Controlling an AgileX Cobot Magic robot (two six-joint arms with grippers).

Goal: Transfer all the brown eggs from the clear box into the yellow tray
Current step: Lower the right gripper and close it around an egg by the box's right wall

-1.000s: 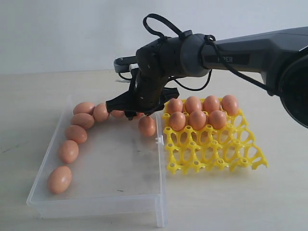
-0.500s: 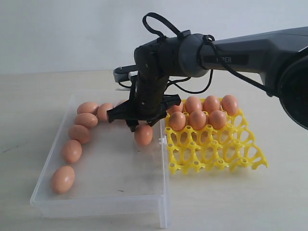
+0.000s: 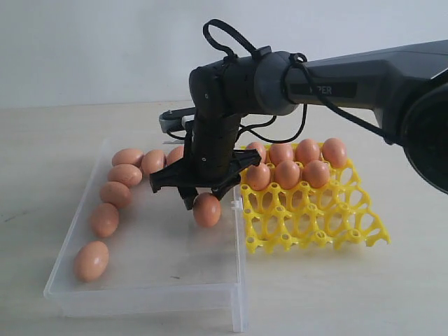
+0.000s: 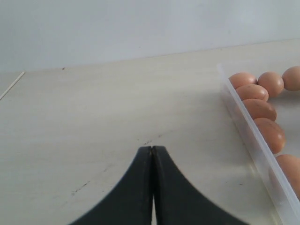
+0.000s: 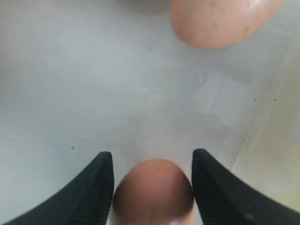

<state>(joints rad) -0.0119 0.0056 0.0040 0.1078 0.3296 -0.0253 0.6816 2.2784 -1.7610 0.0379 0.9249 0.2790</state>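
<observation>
The right pincer (image 3: pixel 205 201) reaches across from the right and points down into the clear box (image 3: pixel 140 297). It is straddling one brown egg (image 3: pixel 207 211). In the right wrist view its two black fingers (image 5: pixel 93 187) stand on either side of the shell. This egg is close to the box's right wall, about midway between the near and far walls. Whether it touches the box floor or sits just above it cannot be told.

The other brown eggs (image 3: pixel 104 220) in the box lie in a curved line. It runs up the left wall from the near end and bends right along the far wall, where the last egg is partly hidden behind the arm. One loose egg (image 5: pixel 220 21) also shows on the box floor in the right wrist view.

The yellow tray (image 3: pixel 315 217) stands on the worktop (image 3: pixel 336 294) just beside the box, on its right. More eggs (image 3: pixel 287 174) sit upright in cups at the tray's far side (seven, as far as can be counted, one of them half covered by the arm).

The left pincer (image 4: pixel 152 149) is clenched on nothing, its fingertips pressed together. It hangs over bare worktop to the left of the box, well apart from the eggs lined along that wall.
</observation>
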